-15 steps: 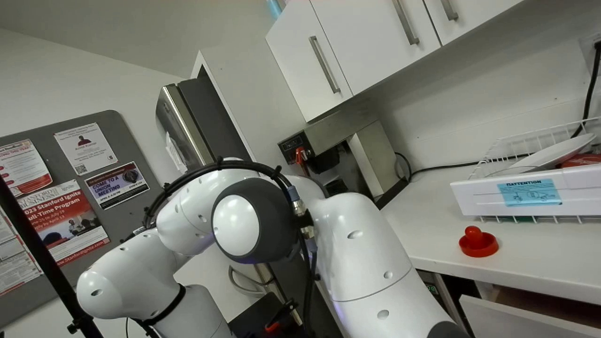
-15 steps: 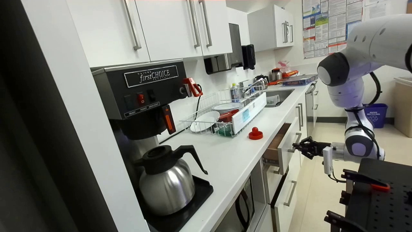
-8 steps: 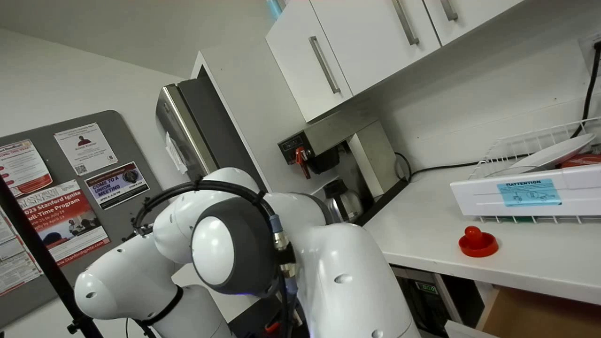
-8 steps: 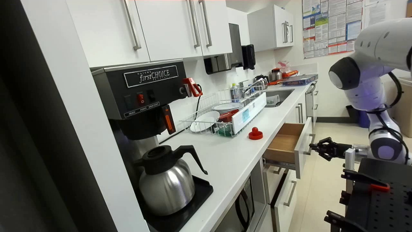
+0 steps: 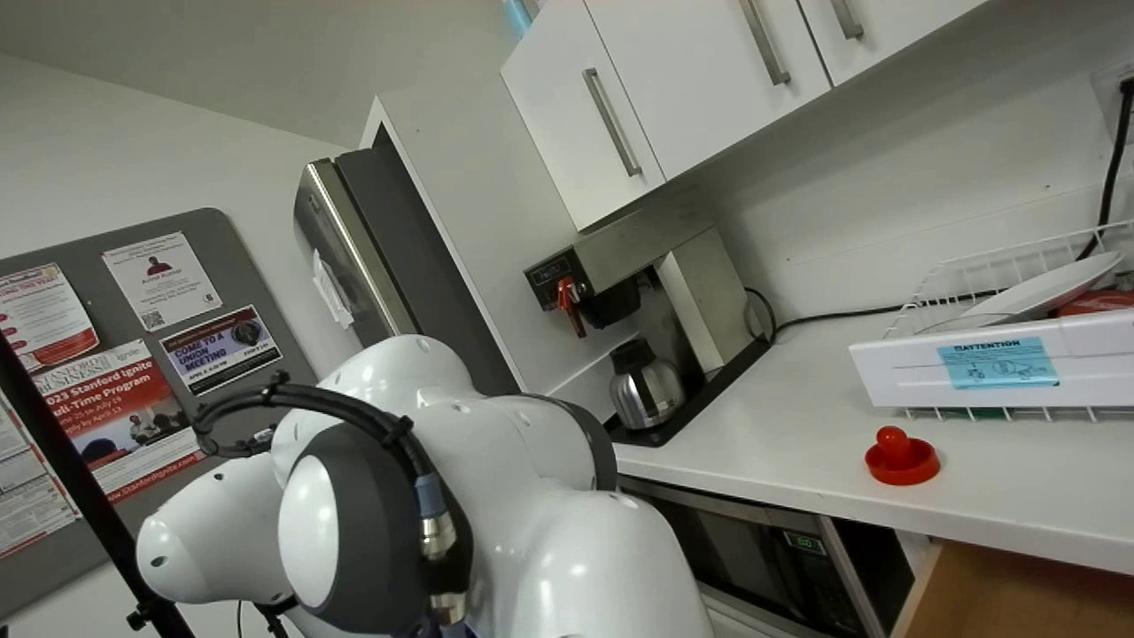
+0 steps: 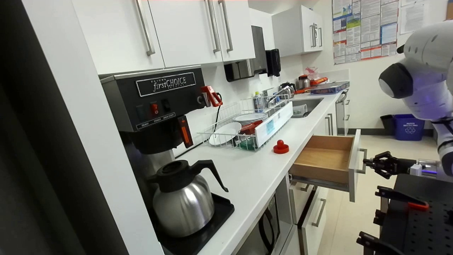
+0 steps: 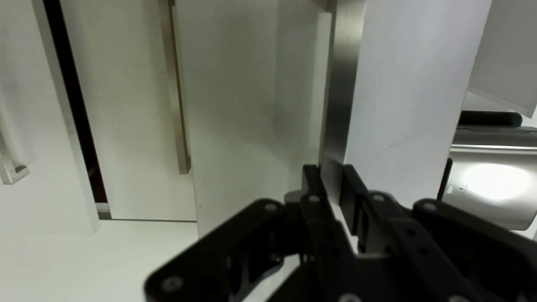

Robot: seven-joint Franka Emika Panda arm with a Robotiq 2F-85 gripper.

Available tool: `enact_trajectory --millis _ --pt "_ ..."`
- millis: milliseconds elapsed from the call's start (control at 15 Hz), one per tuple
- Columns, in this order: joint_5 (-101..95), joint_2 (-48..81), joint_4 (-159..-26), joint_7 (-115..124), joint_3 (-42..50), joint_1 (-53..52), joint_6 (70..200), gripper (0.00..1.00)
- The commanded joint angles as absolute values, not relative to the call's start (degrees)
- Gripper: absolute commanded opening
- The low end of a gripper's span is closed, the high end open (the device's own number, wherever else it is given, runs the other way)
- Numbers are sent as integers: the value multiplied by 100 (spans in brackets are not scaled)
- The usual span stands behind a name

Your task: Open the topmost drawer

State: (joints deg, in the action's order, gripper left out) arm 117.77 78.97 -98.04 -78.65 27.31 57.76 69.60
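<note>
We see the gripper (image 7: 330,178) clamped on the handle (image 7: 344,75), whose long axis runs across the topmost drawer (image 6: 320,173), which juts from under the counter (image 6: 254,166); further pull likely goes straight outward.

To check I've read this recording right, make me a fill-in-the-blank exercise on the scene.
1. Rather than shut, the top drawer is ____.
2. The end effector is closed on that drawer's ____.
3. The knobbed disc on the counter is coloured ____.
4. The nameplate on the coffee maker reads "first____".

Missing words: open; handle; red; CHOICE.
</note>
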Motion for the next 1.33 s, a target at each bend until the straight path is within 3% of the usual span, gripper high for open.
enact_trajectory --millis 0,333,400,467,1000,1267 --pt "11545 8113 -9498 -7993 2888 5984 7223 4" --pt "11039 7718 -9819 -8260 2903 5986 7044 4" --pt "10927 7593 -9946 -8332 2919 5919 7009 41" --pt "10802 7522 -10007 -8407 2946 5871 7000 42" --pt "9616 6084 -11553 -9483 3532 5209 7556 99" --pt "9368 5124 -12504 -9389 4147 4548 8308 100"
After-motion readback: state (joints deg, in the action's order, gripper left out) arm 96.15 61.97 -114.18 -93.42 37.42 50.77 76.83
